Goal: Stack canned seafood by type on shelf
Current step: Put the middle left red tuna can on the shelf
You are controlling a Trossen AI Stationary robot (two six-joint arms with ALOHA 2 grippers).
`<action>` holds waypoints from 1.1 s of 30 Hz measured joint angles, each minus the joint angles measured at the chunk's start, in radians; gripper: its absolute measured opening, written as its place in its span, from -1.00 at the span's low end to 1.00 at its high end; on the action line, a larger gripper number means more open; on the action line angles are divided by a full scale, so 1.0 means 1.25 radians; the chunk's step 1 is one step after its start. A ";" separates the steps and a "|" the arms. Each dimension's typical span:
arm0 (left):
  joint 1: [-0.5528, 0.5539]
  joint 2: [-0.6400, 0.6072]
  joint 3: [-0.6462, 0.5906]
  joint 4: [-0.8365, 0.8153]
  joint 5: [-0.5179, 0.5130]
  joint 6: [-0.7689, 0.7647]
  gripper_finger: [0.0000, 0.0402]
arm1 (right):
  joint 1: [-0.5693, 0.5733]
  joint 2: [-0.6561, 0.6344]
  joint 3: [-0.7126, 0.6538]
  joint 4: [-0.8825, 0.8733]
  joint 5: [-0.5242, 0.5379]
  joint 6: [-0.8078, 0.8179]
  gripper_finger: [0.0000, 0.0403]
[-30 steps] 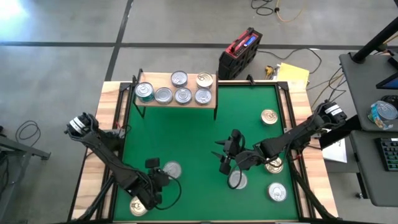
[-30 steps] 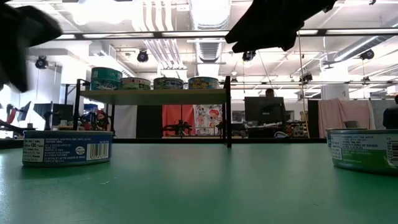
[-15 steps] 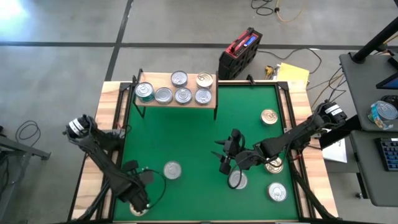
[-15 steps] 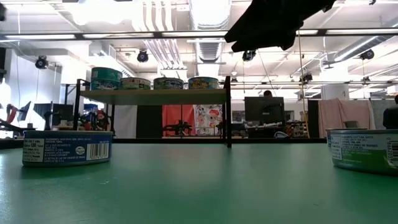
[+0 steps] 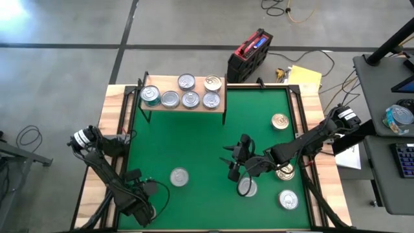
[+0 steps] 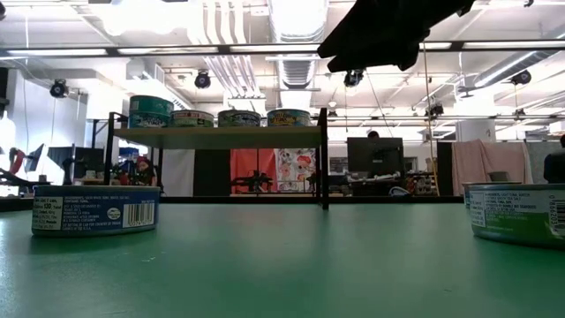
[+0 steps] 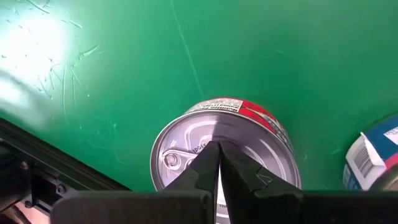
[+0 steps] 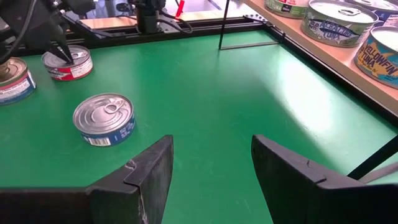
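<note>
One red-sided tin (image 7: 227, 146) lies directly under the closed left tool (image 7: 217, 152).

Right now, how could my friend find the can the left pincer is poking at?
Start at the green mat and go to its near left corner. The red-sided can sits under the shut left pincer. The can beside it has blue and white sides instead.

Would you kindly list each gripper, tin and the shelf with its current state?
Left gripper: shut, tips on the red-sided tin, not holding it.
Right gripper: open, empty, above the mat.
Blue-sided tin: upright, on the mat.
Shelf: seven tins on it.
</note>
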 joint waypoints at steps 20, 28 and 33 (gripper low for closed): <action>0.002 0.002 0.000 0.073 -0.104 0.051 -1.00 | 0.000 0.000 0.000 0.002 0.000 0.000 0.02; 0.033 0.002 0.000 0.094 -0.132 0.097 -1.00 | 0.000 -0.001 0.000 0.003 0.000 0.000 0.02; 0.051 0.002 0.000 0.133 -0.153 0.140 -1.00 | 0.000 -0.001 0.000 0.003 0.000 0.000 0.02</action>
